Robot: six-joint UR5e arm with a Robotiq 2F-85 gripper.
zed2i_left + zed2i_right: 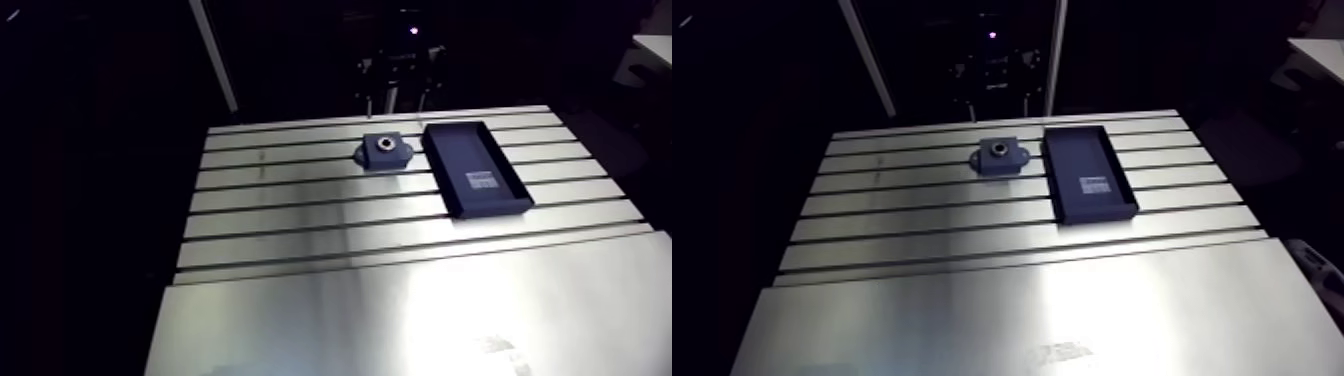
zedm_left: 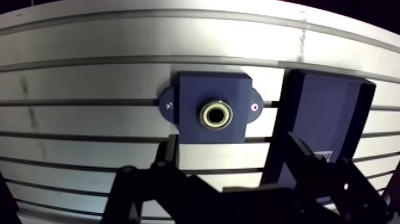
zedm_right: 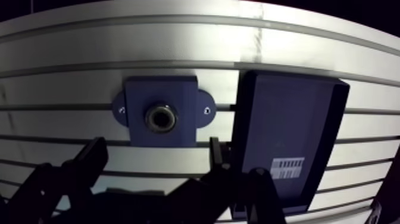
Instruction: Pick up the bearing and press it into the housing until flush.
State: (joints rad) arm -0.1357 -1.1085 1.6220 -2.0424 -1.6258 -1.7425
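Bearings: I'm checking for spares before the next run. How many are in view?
1 bearing, seated in the housing bore, ahead of the open gripper. The tray beside it shows only a label, though the gripper hides part of it.

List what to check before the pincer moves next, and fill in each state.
1. Pincer open and empty: ok.
2. Metal ring bearing in the bore of the dark blue block housing: ok.
3. Bearing flush with the housing face: cannot tell.
4. Dark rectangular tray holds no loose bearing, only a white label: ok.
5. Housing flat on the slotted aluminium table, apart from the tray: ok.
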